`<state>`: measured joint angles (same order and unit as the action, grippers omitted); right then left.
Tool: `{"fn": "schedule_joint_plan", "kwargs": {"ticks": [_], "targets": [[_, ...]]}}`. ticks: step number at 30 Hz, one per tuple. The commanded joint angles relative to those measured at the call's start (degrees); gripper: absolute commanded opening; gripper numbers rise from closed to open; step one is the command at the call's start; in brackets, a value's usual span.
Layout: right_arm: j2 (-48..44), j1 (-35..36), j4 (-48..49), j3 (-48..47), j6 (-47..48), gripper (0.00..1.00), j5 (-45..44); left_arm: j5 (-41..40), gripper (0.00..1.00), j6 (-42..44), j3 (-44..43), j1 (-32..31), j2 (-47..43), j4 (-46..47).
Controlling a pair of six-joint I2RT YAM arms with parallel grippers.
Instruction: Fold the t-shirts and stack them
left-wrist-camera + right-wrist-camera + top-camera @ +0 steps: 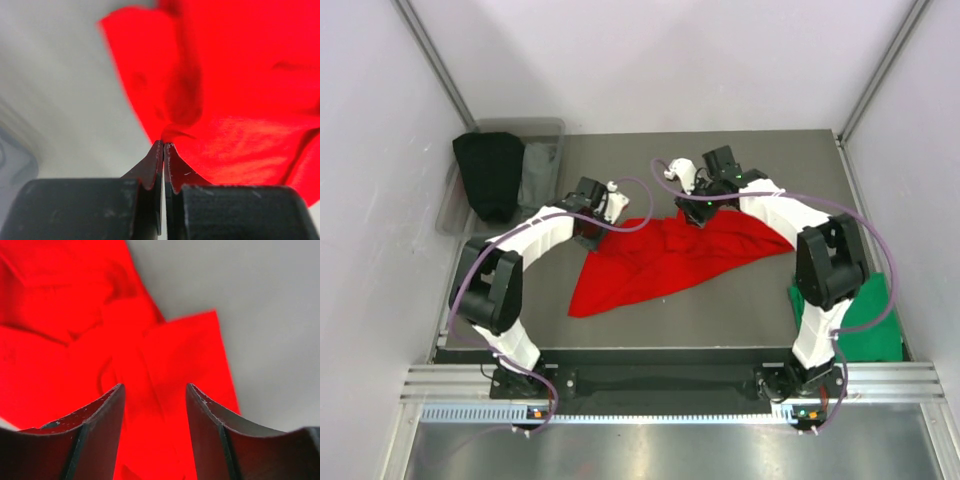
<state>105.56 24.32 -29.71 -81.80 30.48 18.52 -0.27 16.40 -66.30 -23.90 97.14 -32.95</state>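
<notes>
The red t-shirt [665, 258] lies crumpled and partly spread in the middle of the table. My left gripper [588, 232] is at its back left edge, shut, with a fold of the red cloth [240, 75] puckered at its tips [164, 144]. My right gripper [698, 213] is open over the shirt's back right part, its jaws [155, 387] on either side of red cloth [60, 340] near a free corner. The green t-shirt [868, 318] lies at the near right, beside the right arm's base and partly hidden by it.
A grey bin [542, 160] stands at the back left with a black cloth [488, 175] draped over it. White walls enclose the dark table [790, 170] on three sides. The arm bases stand on a rail at the near edge.
</notes>
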Motion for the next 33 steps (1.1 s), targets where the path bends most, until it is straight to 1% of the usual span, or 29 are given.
{"fn": "schedule_joint_plan", "kwargs": {"ticks": [1,4,10,14,26,30,33], "targets": [[2.2,0.5,0.6,-7.1,0.7,0.52,-1.8,4.7,0.0,-3.0,1.3,2.8,-2.6,2.6],[4.0,2.8,1.5,-7.9,0.4,0.52,-2.9,4.9,0.0,-3.2,2.3,4.6,-4.0,3.5],[8.5,5.5,1.2,-10.6,0.5,0.52,-5.5,6.0,0.0,-3.7,2.8,5.9,-4.9,3.9],[10.9,5.9,0.5,-12.4,-0.2,0.52,-6.0,6.5,0.0,-3.8,3.3,6.7,-5.5,4.0],[12.1,6.3,1.4,-11.9,-0.9,0.51,-8.1,7.1,0.0,-4.1,3.4,7.2,-5.8,4.3],[13.1,6.3,1.2,-12.5,-0.9,0.5,-8.7,7.0,0.0,-4.0,3.4,7.3,-6.0,4.5],[13.9,6.3,1.0,-12.9,-1.1,0.46,-8.9,6.9,0.0,-4.0,3.5,7.4,-6.2,4.4]]}}
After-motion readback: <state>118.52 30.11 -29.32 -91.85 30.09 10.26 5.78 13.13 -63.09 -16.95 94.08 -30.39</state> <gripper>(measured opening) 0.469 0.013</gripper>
